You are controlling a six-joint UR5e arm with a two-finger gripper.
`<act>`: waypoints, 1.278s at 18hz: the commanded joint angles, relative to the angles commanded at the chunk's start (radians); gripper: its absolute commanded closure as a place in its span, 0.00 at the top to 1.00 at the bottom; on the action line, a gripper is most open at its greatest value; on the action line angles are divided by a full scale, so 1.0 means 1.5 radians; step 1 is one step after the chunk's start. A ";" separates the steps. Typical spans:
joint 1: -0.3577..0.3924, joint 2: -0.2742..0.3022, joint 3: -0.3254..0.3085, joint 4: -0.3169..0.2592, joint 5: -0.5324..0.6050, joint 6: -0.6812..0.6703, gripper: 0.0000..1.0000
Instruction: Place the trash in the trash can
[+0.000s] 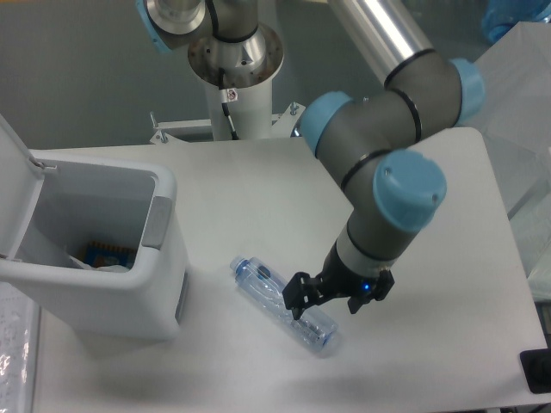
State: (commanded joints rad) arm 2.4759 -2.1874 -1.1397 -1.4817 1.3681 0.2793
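Note:
The clear bluish plastic bottle (284, 303) lies on its side on the white table, cap end pointing up-left toward the trash can. My gripper (327, 303) is well above the table, over the bottle's lower right half. It is open, with one finger (298, 303) above the bottle and the other past its far side. The white trash can (129, 297) stands at the left with its flip lid (13, 185) swung up. Inside it I see a bit of white crumpled material (108, 268) beside a blue and orange item.
The arm's base column (232, 60) rises at the table's back edge. A translucent box (504, 82) stands off the right side. A black object (538, 370) sits at the front right corner. The table's front edge runs close below the bottle.

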 joint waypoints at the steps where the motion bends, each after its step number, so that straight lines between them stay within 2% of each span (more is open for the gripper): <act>1: -0.005 -0.007 0.000 -0.007 0.014 -0.006 1.00; 5: -0.018 -0.039 0.001 -0.021 0.072 -0.039 1.00; 11: -0.032 -0.093 0.034 -0.014 0.110 -0.138 1.00; 19: -0.050 -0.134 0.039 0.008 0.152 -0.191 1.00; 23: -0.055 -0.137 0.034 0.029 0.155 -0.196 1.00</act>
State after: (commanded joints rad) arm 2.3930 -2.3930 -1.0891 -1.4389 1.5999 -0.0153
